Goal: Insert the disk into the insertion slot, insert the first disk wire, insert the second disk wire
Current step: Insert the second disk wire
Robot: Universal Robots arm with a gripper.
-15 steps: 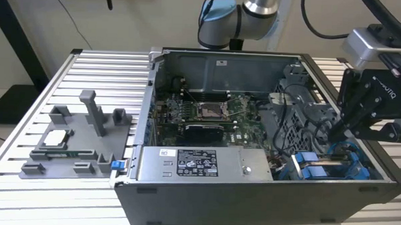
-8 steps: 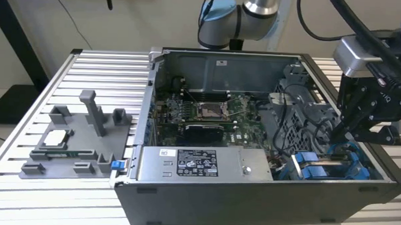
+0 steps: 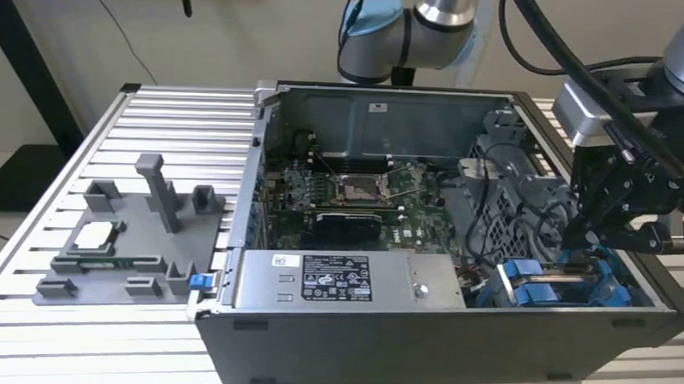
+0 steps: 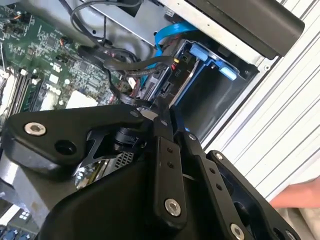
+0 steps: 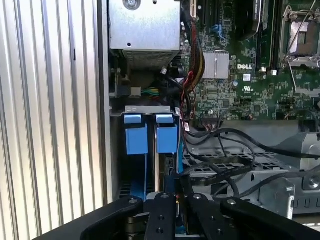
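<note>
The disk [image 5: 165,150] already sits in the insertion slot [image 3: 567,281], at the computer case's [image 3: 428,349] front corner. The gripper [image 5: 177,187], fingers pressed together, seems to pinch a wire [image 4: 127,67] connector; I judge it needs straight, gentle pushing.

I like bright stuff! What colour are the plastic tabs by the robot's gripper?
Bright blue tabs, best seen in the first wrist view.

an open grey computer case [image 3: 451,349] lies on a slatted metal table [image 3: 174,118]. inside it are a green motherboard [image 3: 354,197], a grey power supply box [image 3: 339,281] with a black-and-white label, and loose black cables [image 5: 235,150]. a grey fixture [image 3: 136,236] with small parts sits at the exterior view's left.
</note>
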